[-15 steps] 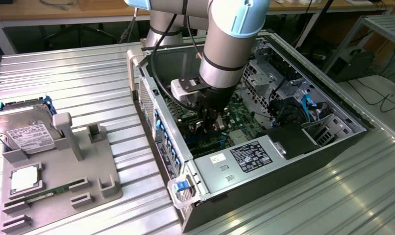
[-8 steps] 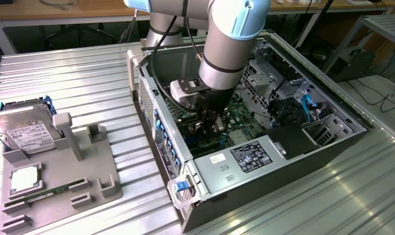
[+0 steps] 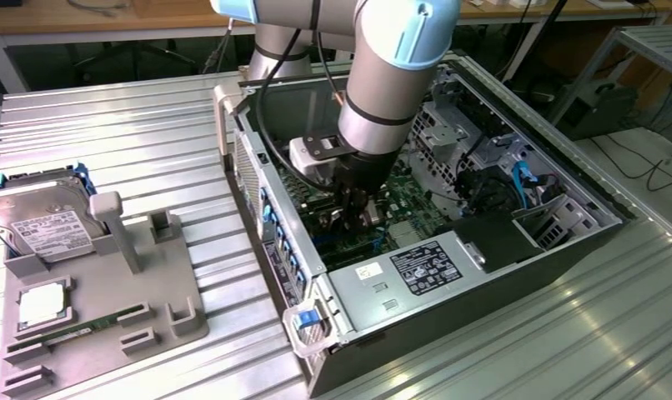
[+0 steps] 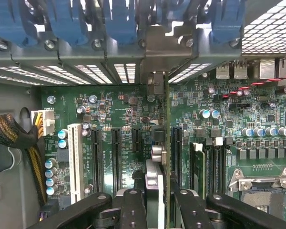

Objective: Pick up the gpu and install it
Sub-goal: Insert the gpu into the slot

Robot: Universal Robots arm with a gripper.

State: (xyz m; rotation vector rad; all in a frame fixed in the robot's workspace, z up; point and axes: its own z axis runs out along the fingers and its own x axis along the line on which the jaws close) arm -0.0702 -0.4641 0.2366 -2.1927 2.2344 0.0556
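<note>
My gripper (image 3: 354, 215) reaches down into the open computer case (image 3: 313, 275), over the green motherboard (image 3: 408, 196). It is shut on the gpu (image 4: 167, 143), which the wrist view shows edge-on as a thin card running between the black fingers (image 4: 133, 210). The card's silver bracket (image 4: 155, 50) sits up against the rear slot openings, below the blue clips (image 4: 119, 21). The card stands beside the long black expansion slot (image 4: 177, 152); whether it sits in the slot I cannot tell. In the exterior view the arm hides most of the card.
A grey fixture (image 3: 175, 321) at the exterior view's left carries a silver hard drive (image 3: 47, 229), a processor (image 3: 42, 304) and a green RAM stick (image 3: 75, 331). The power supply (image 3: 425, 271) fills the case's near end. Braided cables (image 4: 12, 131) lie beside the board.
</note>
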